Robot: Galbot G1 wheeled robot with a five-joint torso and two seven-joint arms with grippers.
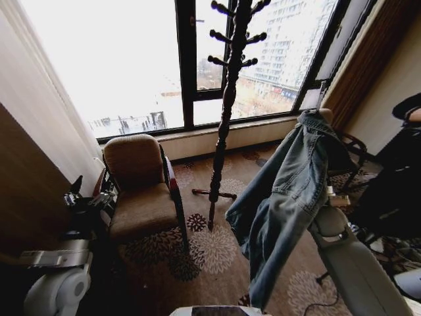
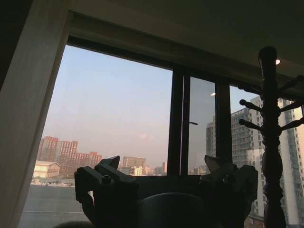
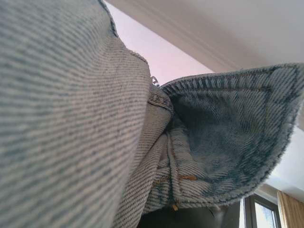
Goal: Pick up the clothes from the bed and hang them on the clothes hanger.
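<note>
A: Jacket status?

B: Denim jacket off the bed, hanging in the air from the raised right arm, top end near the collar at upper right of the head view. Right claw at that top end; closed on it. Carrying it, judging by the drape.

A: Left side?

B: Left claw parked low at the left, pointing up at the window, released, nothing between the fingers.

A: Key relation for the hang?

B: Coat stand upright, ahead and to the left of the jacket, pegs near the top. Jacket well apart from it, long axis vertical, hem dangling toward the patterned carpet. Right arm nearer the garment; left claw farther from the stand. No thin black hanger spotted. Armchair further left, clear of the path.

A: Garment look?

B: Light-blue faded denim, bunched, one sleeve hanging down. Right wrist view: collar flap with stitched seam pressed right up against the lens. Soft, likely to swing on any sideways move.
</note>
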